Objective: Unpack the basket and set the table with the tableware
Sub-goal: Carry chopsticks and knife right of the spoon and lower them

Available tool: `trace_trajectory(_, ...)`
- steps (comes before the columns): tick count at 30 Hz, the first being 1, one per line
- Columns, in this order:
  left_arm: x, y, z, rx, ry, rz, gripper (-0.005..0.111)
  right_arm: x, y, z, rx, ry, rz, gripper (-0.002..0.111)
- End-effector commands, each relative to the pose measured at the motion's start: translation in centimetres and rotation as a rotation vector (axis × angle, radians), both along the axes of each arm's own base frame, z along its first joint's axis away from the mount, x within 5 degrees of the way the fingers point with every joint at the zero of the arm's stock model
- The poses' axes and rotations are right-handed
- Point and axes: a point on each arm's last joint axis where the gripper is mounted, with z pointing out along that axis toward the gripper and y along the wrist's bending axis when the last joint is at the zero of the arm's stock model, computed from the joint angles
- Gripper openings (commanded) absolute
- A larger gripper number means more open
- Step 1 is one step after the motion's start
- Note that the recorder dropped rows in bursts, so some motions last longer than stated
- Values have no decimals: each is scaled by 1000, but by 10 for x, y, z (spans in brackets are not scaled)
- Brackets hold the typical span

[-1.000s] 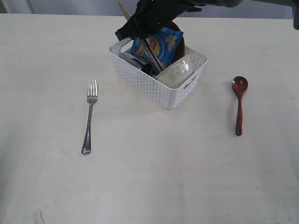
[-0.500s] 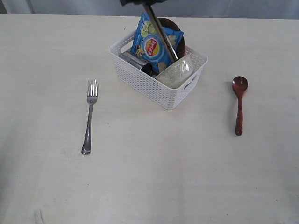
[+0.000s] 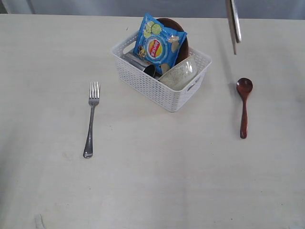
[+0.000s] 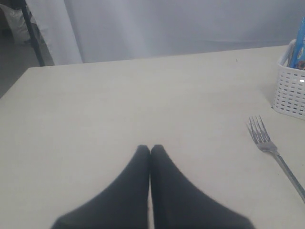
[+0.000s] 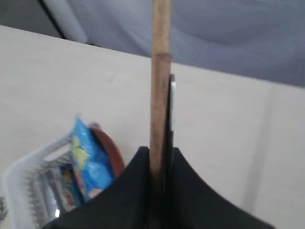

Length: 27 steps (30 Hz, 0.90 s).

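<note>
While the right gripper (image 5: 159, 164) is clamped on 2 things at once, the brown chopsticks (image 5: 160, 81) and the silver knife (image 5: 172, 105) pressed flat beside them, both stand straight out of its jaws in the right wrist view. Whether it holds 1 stick or 2, I cannot tell. In the exterior view the gripper itself is out of frame. Only the ends of the chopsticks and the knife hang in the upper right, off the table (image 3: 152, 186), to the right of the basket (image 3: 157, 88) and above the wooden spoon (image 3: 244, 107). That height probably keeps the long pieces clear of the basket rim on the way to a spot near the spoon.

The fork (image 3: 91, 119) lies left of centre and the spoon right of centre, both with heads toward the top of the frame. This looks like a place setting with the middle left bare for dishes. The basket at upper centre holds the blue chip bag (image 3: 158, 44), the brown plate (image 3: 184, 45) behind it, the pale bowl (image 3: 178, 74) leaning on its right wall, and the steel cup (image 3: 149, 70).

The left gripper (image 4: 150, 151) has its fingers pressed together on nothing, low over bare table, apart from the fork. It seems parked out of the way.
</note>
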Motion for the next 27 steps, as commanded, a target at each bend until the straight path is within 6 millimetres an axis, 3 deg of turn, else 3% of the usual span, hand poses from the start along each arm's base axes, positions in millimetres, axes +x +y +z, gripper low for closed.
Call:
trace_trajectory(1, 0, 0, 0, -8, -1, -5, 0, -4, -53, -41, 13, 188, -209, -1)
trace_trajectory(6, 0, 0, 0, -8, -1, -5, 0, -21, -88, -104, 34, 321, -374, -1)
trace_trajectory(10, 0, 0, 0, -8, -1, -5, 0, -36, -96, -136, -13, 336, -402, -1)
trace_trajectory(15, 0, 0, 0, -8, -1, -5, 0, -47, -102, -156, -83, 343, -425, -1)
trace_trajectory(21, 0, 0, 0, -8, -1, -5, 0, -50, -105, -161, -126, 344, -427, -1)
trace_trajectory(27, 0, 0, 0, -8, -1, -5, 0, -47, -104, -189, -140, 422, -421, -1)
